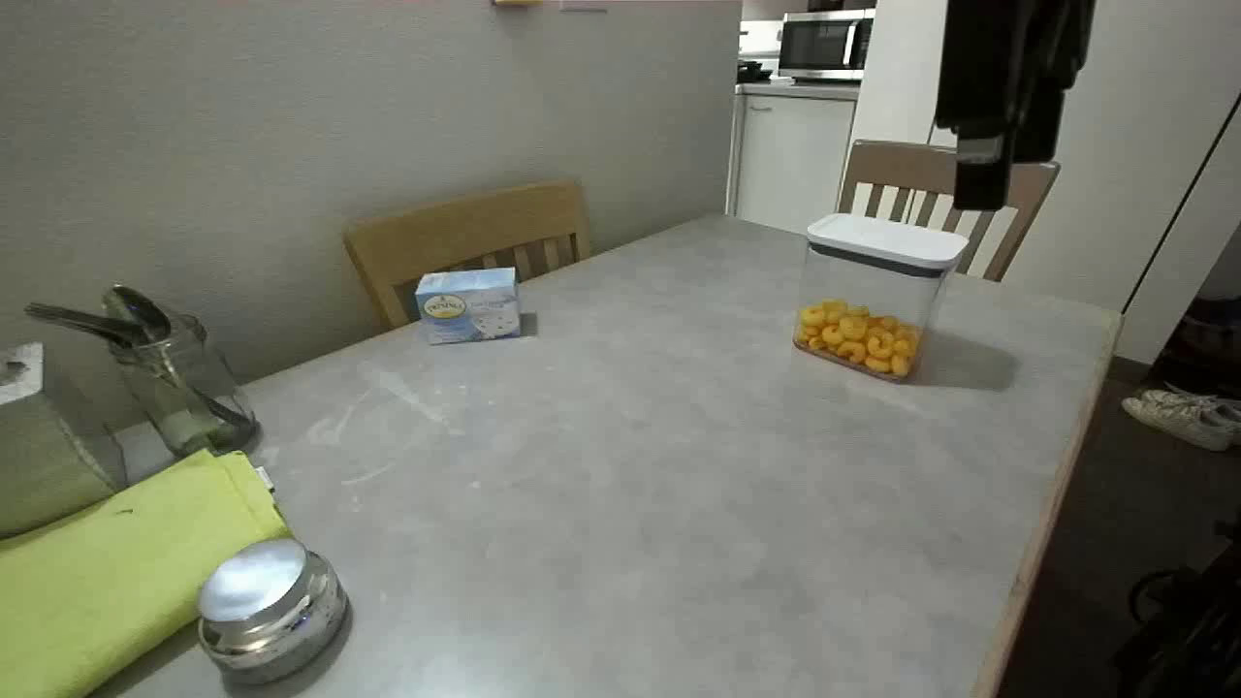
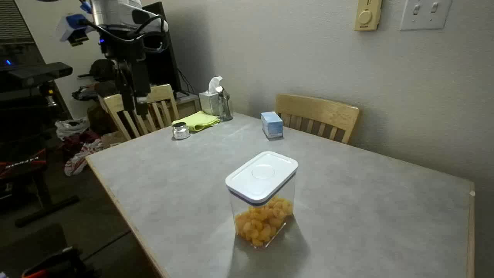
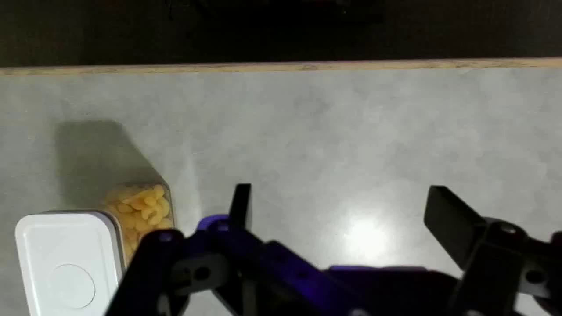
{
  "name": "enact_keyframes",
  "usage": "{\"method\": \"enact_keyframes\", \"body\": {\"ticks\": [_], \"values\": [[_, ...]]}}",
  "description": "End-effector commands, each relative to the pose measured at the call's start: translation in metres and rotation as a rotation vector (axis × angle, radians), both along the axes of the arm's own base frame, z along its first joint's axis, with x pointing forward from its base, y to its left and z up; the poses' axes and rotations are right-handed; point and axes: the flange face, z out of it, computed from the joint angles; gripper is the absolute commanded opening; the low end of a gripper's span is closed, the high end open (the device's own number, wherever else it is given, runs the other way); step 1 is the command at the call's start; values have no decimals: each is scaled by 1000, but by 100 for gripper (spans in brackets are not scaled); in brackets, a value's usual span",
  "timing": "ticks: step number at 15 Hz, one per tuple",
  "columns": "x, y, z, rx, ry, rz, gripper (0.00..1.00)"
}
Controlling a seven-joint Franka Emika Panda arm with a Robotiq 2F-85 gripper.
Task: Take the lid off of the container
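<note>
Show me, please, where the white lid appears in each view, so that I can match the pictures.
In an exterior view: the white lid is right of centre, in the upper half.
In an exterior view: the white lid is slightly right of centre, below the middle.
Wrist view: the white lid is at lower left, reaching the bottom edge.
Shared landmark: the yellow-orange pieces, visible through the clear container in all three views.

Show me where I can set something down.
Bare: the tabletop between the container, blue box and silver jar; also from the container to the wooden end edge. Crowded: the end holding silver jar, lime-green cloth, glass jar and tissue box.
</note>
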Motion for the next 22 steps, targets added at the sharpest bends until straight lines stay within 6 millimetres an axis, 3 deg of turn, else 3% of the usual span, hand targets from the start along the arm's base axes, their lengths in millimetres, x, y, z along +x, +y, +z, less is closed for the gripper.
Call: {"method": "enact_keyframes", "body": {"ticks": [1,6,22], "values": [[0,0,0,0,1,0,100],[5,-12,4,13,-29,-33,100],[40,-167,19,150,-223,-441,100]]}}
